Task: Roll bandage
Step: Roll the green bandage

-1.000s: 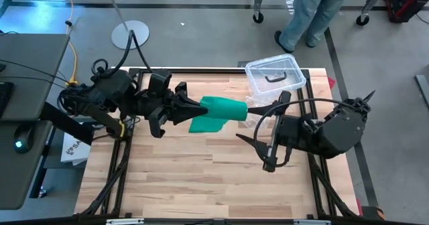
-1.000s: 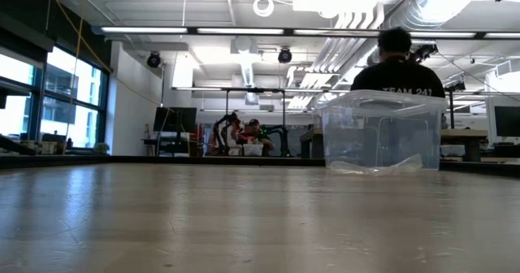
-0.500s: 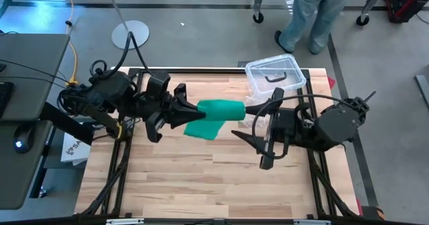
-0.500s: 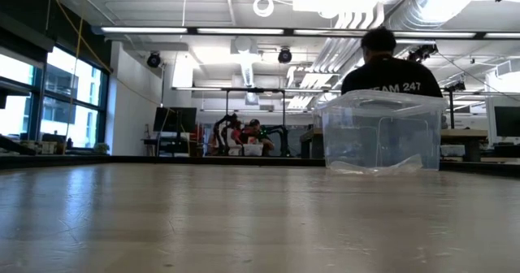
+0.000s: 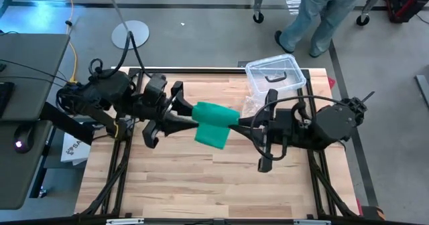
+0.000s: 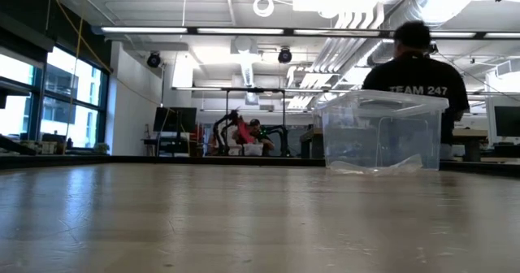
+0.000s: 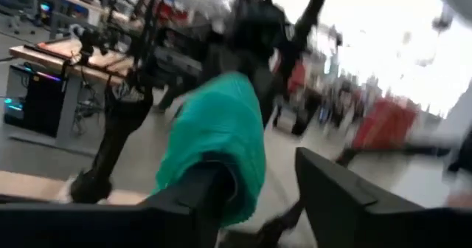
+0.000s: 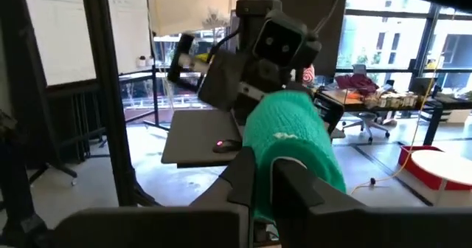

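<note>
Mid-table, right pincer [image 5: 236, 122] pinching bandage [image 5: 214, 121]

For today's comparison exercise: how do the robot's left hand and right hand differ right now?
The right hand is shut on the soft green fabric bandage; the left hand stands open beside it. The right reaches in from the clear plastic box's side, the left from opposite. Both meet at the bandage above the table.
</note>
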Motion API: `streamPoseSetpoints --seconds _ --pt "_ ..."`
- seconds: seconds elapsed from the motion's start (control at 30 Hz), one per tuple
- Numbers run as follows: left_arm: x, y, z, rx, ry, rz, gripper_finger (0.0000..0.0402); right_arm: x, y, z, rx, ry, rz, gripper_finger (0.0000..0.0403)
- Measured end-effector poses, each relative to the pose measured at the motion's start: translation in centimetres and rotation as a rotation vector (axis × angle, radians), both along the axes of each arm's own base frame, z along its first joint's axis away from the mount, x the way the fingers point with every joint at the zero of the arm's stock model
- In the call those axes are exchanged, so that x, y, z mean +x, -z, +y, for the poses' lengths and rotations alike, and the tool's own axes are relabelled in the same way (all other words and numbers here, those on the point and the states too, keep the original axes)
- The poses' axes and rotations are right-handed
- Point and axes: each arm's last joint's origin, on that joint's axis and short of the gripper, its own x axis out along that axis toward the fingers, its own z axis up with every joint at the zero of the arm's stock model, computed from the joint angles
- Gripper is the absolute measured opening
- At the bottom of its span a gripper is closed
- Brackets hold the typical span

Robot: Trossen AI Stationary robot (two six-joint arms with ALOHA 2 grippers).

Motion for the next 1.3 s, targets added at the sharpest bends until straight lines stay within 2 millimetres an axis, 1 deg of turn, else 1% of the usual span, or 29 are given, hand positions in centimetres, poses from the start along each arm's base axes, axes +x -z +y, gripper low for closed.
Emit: streamPoseSetpoints --seconds 0.1,0.17,0.2,0.27,0.3,0.37,0.43,0.5,0.6,0.7,0.83,0.97,1.03,1.07,1.13,1.2,1.23,1.27,1.3 --pt "-1.0 0.4 0.4 0.156 0.017 0.047 0.0193 -0.2 -0.2 0.2 0.01 -0.007 -0.015 0.0009" --pt "-1.8 0.6 0.5 0.254 0.014 0.072 0.0206 -0.6 -0.6 0.2 0.027 -0.021 -0.043 0.0005" --pt "-2.2 0.9 0.6 0.308 0.005 0.103 0.021 -1.0 -1.1 0.1 0.053 -0.032 -0.072 0.0006" --pt "-2.4 0.9 0.5 0.386 -0.046 0.095 0.0213 -1.8 -1.9 -0.4 0.088 -0.037 -0.109 0.0009" --pt "-2.5 1.2 0.4 0.436 -0.074 0.124 0.0213 -1.9 -2.2 -0.5 0.103 -0.048 -0.132 0.0009" --pt "-2.4 1.6 0.2 0.507 -0.135 0.153 0.0213 -2.0 -2.6 -0.5 0.101 -0.062 -0.166 0.0006" --pt "-2.1 1.5 0.2 0.516 -0.172 0.145 0.0214 -1.7 -2.6 -0.2 0.091 -0.068 -0.181 0.0004" --pt "-1.6 1.2 0.0 0.485 -0.185 0.097 0.0214 -1.7 -2.7 -0.1 0.082 -0.069 -0.195 0.0004" --pt "-0.6 0.6 -0.4 0.461 -0.208 0.009 0.0214 -2.3 -3.3 -0.5 0.105 -0.07 -0.227 0.0005" --pt "0.7 0.3 -0.6 0.491 -0.249 -0.062 0.0214 -2.4 -3.4 -0.5 0.124 -0.092 -0.235 0.0005" --pt "2.9 0.6 -0.1 0.504 -0.379 -0.08 0.0214 -2.0 -3.1 -0.2 0.121 -0.113 -0.23 0.0005" --pt "4.6 0.9 -0.2 0.54 -0.344 -0.147 0.0211 -2.3 -3.5 -0.4 0.143 -0.126 -0.253 0.0005" --pt "5.2 1.0 -0.2 0.531 -0.339 -0.177 0.0193 -2.3 -3.5 -0.3 0.147 -0.155 -0.259 0.0006" --pt "5.3 1.0 0.0 0.532 -0.337 -0.182 0.0175 -2.3 -3.5 -0.2 0.153 -0.168 -0.26 0.0006" --pt "5.7 1.1 0.6 0.527 -0.321 -0.181 0.0121 -2.2 -3.4 -0.1 0.17 -0.197 -0.263 0.0006" --pt "6.1 1.3 1.4 0.504 -0.305 -0.179 0.005 -2.3 -3.5 -0.1 0.191 -0.213 -0.272 0.0006" --pt "6.3 1.3 1.8 0.501 -0.305 -0.176 0.0026 -2.4 -3.6 0.0 0.205 -0.222 -0.276 0.0006" --pt "6.4 1.4 2.3 0.496 -0.316 -0.169 0.0015 -2.5 -3.6 0.1 0.209 -0.227 -0.277 0.0006" --pt "6.6 1.5 2.8 0.493 -0.327 -0.155 0.0013 -2.5 -3.6 0.2 0.214 -0.231 -0.279 0.0006"
